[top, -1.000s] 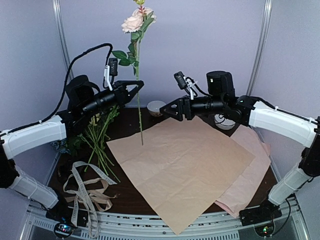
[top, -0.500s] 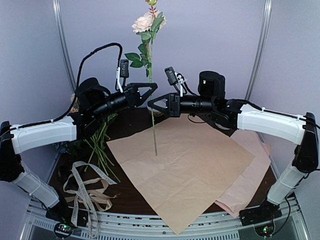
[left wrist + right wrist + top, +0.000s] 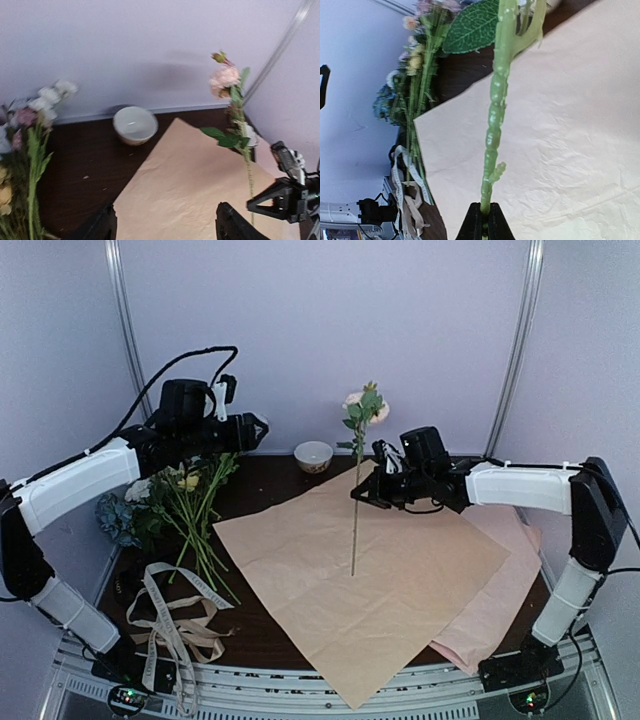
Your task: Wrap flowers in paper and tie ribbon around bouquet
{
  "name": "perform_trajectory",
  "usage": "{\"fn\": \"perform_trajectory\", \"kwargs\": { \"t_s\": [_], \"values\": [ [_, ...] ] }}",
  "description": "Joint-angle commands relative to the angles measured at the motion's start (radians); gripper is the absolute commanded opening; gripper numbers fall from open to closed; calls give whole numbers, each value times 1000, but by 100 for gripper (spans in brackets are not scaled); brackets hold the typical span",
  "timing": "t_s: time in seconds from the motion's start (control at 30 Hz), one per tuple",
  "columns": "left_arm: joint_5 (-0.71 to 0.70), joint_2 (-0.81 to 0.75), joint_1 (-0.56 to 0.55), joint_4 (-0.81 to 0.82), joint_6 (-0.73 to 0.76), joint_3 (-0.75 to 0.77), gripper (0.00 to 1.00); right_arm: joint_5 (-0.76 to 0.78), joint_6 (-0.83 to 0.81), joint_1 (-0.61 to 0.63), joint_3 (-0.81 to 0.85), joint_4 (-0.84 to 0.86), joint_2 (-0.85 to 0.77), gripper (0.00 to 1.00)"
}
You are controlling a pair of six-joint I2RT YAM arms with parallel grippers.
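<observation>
My right gripper (image 3: 360, 494) (image 3: 485, 222) is shut on the green stem of one pink-bloomed flower (image 3: 361, 410) (image 3: 495, 125) (image 3: 223, 78). It holds the flower upright, with the stem's lower end reaching down to the paper (image 3: 370, 570) (image 3: 190, 190) (image 3: 565, 140), which lies peach face up. My left gripper (image 3: 262, 426) (image 3: 165, 229) is open and empty, up at the left above the other flowers (image 3: 190, 505) (image 3: 30, 150) (image 3: 415, 70) lying on the table. The lettered cream ribbon (image 3: 185, 585) (image 3: 400, 175) lies near the front left. The bouquet lies at the left.
A small white bowl (image 3: 314, 455) (image 3: 134, 125) stands at the back by the wall. A plain pink sheet (image 3: 495, 610) sticks out from under the paper on the right. A tan ribbon (image 3: 195, 640) is tangled with the cream one.
My left gripper opened, let go of the stem and drew back to the left. My right gripper shut on the stem and carried the flower down and right over the paper.
</observation>
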Motion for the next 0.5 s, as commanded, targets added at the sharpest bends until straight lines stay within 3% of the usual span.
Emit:
{"fn": "perform_trajectory", "kwargs": {
  "t_s": [0.0,0.17,0.27,0.3,0.37,0.47],
  "values": [
    [-224,-19,123,-191,-65,-85,71,25,104,-28,-19,-79,117,0],
    [-317,-33,212,-175,-33,-168,72,56,131,-40,-13,-85,195,0],
    [-333,-10,298,-196,-80,-199,70,103,111,-46,-1,-142,214,40],
    [-325,-2,323,-182,-87,-213,70,126,97,-47,-7,-157,204,46],
    [-302,22,361,-164,-92,-226,70,175,64,-47,-16,-187,177,52],
    [-216,85,410,-140,-94,-215,69,221,12,-44,-15,-229,138,54]
  ]
}}
